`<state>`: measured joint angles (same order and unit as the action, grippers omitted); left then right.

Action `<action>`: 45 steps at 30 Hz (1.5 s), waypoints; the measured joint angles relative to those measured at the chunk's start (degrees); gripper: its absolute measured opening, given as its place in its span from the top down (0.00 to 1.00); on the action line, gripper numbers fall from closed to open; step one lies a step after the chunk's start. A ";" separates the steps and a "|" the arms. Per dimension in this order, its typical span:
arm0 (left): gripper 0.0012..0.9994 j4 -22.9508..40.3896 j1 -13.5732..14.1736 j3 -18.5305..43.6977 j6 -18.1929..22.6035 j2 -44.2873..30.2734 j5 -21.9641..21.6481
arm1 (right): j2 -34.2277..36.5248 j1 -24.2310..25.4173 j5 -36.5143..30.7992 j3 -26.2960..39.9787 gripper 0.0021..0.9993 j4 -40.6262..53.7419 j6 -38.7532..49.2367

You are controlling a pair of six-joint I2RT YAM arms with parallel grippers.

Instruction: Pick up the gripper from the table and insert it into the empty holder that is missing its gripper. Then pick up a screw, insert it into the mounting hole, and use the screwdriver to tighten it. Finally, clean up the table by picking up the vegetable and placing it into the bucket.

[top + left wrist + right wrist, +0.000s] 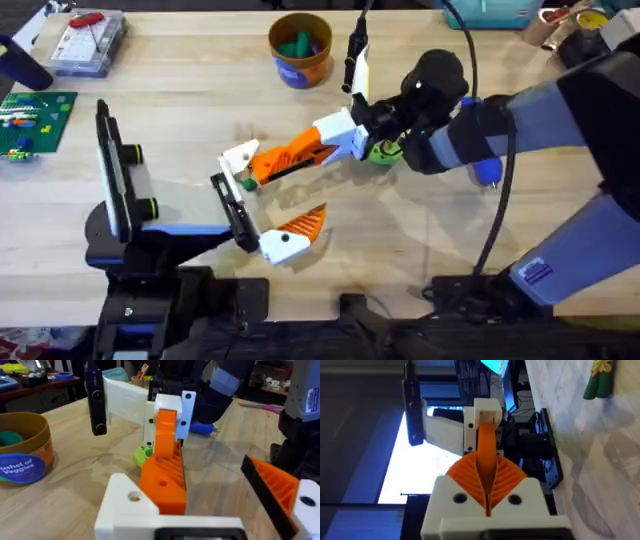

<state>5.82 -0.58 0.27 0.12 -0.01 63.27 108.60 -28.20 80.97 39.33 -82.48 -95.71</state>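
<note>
The right claw (318, 147), mid-frame, is clamped on the loose orange-and-white finger (268, 160); the left claw's state I cannot tell. To seat it well, line it up with the left claw's empty white holder; ease in slowly.

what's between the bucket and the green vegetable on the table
In the overhead view, the left gripper's white holder and the orange finger's end reach into the stretch between the bucket and the vegetable; otherwise it is bare wood.
</note>
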 joint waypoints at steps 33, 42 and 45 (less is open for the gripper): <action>0.01 -0.09 -0.98 0.00 -1.48 0.02 -3.39 | -0.48 -1.69 -1.46 4.95 0.99 12.17 5.34; 0.01 0.00 -1.22 0.00 -2.23 0.02 -3.29 | -0.48 -1.69 -0.98 6.25 0.99 21.27 13.15; 0.01 0.00 -1.22 0.00 -2.06 0.02 -3.25 | -0.50 -1.78 -0.29 6.95 0.99 19.56 15.13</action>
<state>5.82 -1.80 0.27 -1.94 0.01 60.03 108.09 -29.97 80.67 46.29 -62.92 -80.57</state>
